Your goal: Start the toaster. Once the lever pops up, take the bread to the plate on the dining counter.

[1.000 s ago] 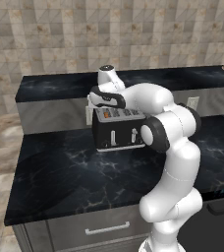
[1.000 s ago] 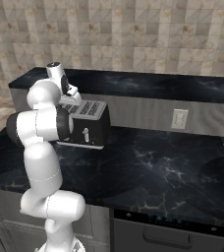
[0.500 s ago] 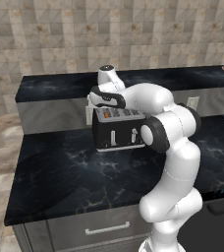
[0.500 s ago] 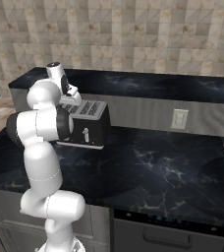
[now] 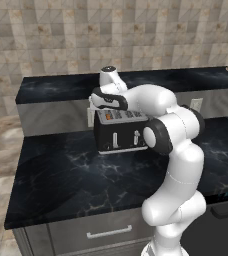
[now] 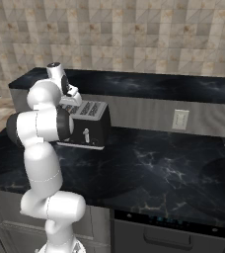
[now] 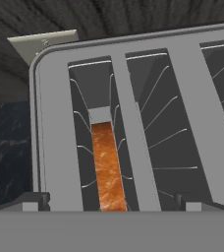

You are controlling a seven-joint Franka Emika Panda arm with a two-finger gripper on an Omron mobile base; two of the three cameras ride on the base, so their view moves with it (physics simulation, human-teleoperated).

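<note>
Toaster (image 5: 120, 135): black boxy body, silver slotted top, two small pale levers on its front face. Stands on the lower black marbled desk (image 5: 66, 180), close to the grey front panel of the dining counter (image 5: 56, 87) behind it. Also seen from the other side (image 6: 87, 127) and from directly above (image 7: 133, 123), where the silver top and its wire-guided slots show.

Bread (image 7: 106, 167): orange-brown crust edge visible down inside the leftmost slot in the hand view, sitting low between the wire guides, below the silver top surface. Neighbouring slots show only wire guides.

Gripper (image 7: 112, 205): poised directly over the toaster top, aimed down at the slot that contains the bread. Fingers (image 7: 33, 201) spread to full width, one tip at each lower corner of the hand view, the bread slot lying between them. Nothing is pinched; the tips appear to be just above the silver top, though contact cannot be confirmed. In the left base view the hand (image 5: 108, 100) is bent over the rear left part of the toaster; in the right base view it sits above the toaster's far end (image 6: 71, 94).

Wall outlet (image 6: 180, 119): pale plate on the grey front panel, well to the right of the toaster.

Drawer handle (image 5: 108, 232): pale bar on the cabinet front below the desk.
</note>
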